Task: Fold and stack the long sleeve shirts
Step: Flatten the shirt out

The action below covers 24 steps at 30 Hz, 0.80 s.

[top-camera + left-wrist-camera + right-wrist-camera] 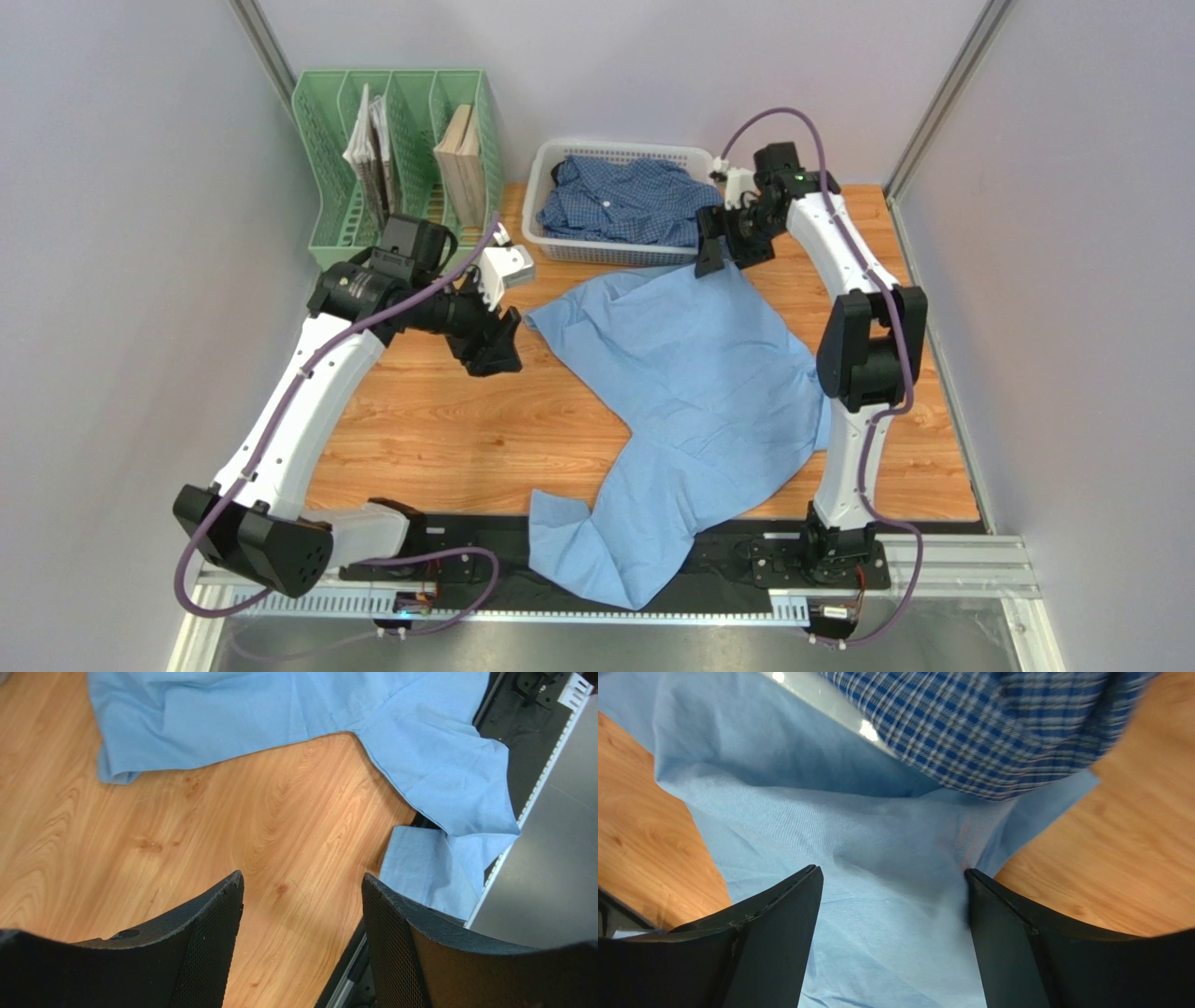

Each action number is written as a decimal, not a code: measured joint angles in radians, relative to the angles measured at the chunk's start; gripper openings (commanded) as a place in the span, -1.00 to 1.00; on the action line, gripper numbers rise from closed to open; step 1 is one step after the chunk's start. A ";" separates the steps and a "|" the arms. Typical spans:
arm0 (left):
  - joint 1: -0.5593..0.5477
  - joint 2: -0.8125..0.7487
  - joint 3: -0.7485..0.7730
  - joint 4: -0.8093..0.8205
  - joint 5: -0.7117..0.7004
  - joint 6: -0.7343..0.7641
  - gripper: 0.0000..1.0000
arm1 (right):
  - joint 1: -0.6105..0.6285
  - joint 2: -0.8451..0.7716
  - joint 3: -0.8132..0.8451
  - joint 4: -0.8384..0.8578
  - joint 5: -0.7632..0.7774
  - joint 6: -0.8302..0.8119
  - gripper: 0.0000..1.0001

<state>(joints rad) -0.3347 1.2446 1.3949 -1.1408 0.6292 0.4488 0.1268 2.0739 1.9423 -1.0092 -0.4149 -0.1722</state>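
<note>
Barely begun, with the sky-blue shirt lying unfolded across the table, the checked shirt heaped in the white basket, nothing stacked, and left gripper and right gripper both agape, gripping nothing.

Twin arms are pictured, the left arm and the right arm, each built of rounded white links joined by bulky black motor housings. A purple cable is run along each arm and looped free near the wrist. Black housings are fitted at the bases. The left claw and right claw are each formed of two broad black fingers tapered to a point, the left pair finely dimpled inside. A small green light is lit on the right wrist.
</note>
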 measured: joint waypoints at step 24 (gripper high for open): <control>0.200 0.070 0.033 0.103 0.068 -0.147 0.54 | 0.805 -0.468 -0.726 -0.102 0.055 -0.283 0.88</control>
<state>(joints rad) -0.1352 1.3144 1.4281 -1.0378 0.6971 0.3016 0.9314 1.6058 1.2167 -1.1110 -0.3599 -0.4553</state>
